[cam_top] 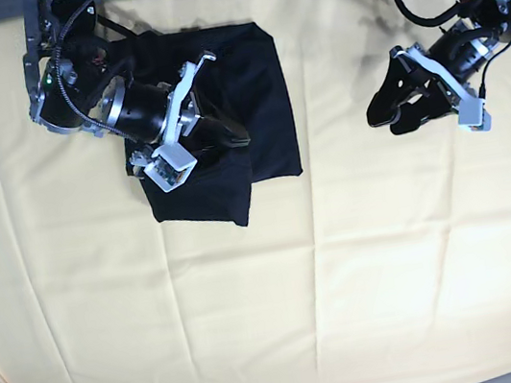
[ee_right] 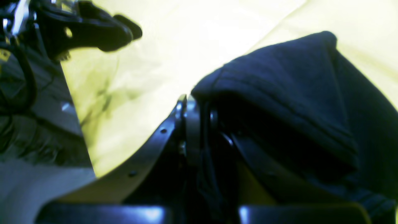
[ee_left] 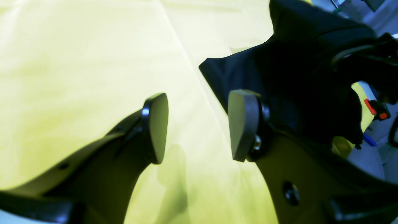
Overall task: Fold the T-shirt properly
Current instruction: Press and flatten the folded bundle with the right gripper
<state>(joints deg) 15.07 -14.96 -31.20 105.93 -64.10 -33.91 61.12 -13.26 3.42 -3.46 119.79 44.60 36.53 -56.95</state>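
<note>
I have the right gripper clenched on a fold of the shirt, which lies bunched and partly folded a little left of centre on the table cloth, while the left gripper hangs released and empty well to the right. My worry is that the pinch holds only a thin edge, so a pull could let the fabric slip out and drop the fold crooked. With one arm working alone, dragging may also rumple the layers underneath or ruck up the cloth.
</note>
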